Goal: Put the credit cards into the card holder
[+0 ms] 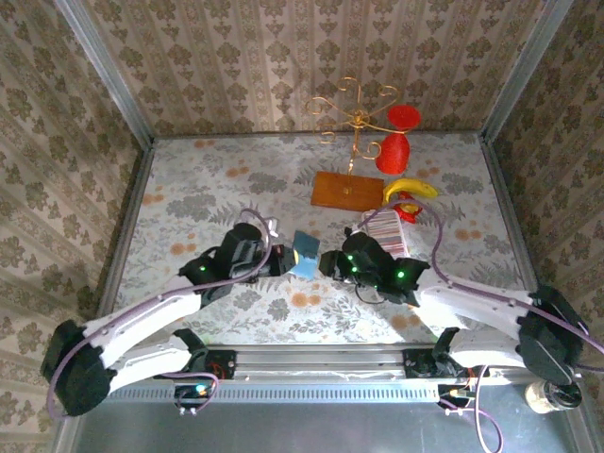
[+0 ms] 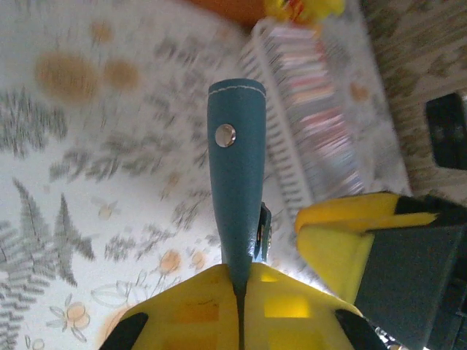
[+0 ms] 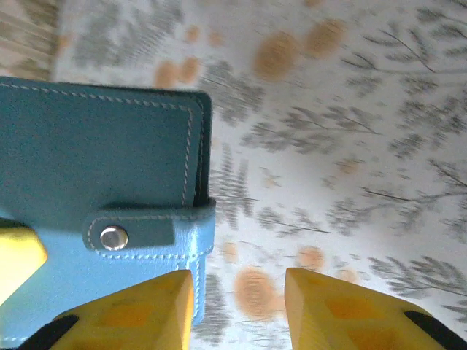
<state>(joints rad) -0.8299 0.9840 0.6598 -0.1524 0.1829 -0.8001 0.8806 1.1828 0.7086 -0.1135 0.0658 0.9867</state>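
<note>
Left gripper (image 2: pixel 238 275): fingers pressed together on one edge of the card holder (image 2: pixel 235 168), pinching it on edge between the two arms. Right gripper (image 3: pixel 237 292): fingers spread with nothing between them, one tip just beside the holder's snap tab (image 3: pixel 149 233). The tab is fastened (no card in either grip), and the credit cards (image 2: pixel 321 102) appear to stand in the long tray (image 2: pixel 288 175), far and to the right. Judged step: opening the holder. The next move calls for the right fingers to close on the tab and pull it free against the left grip.
</note>
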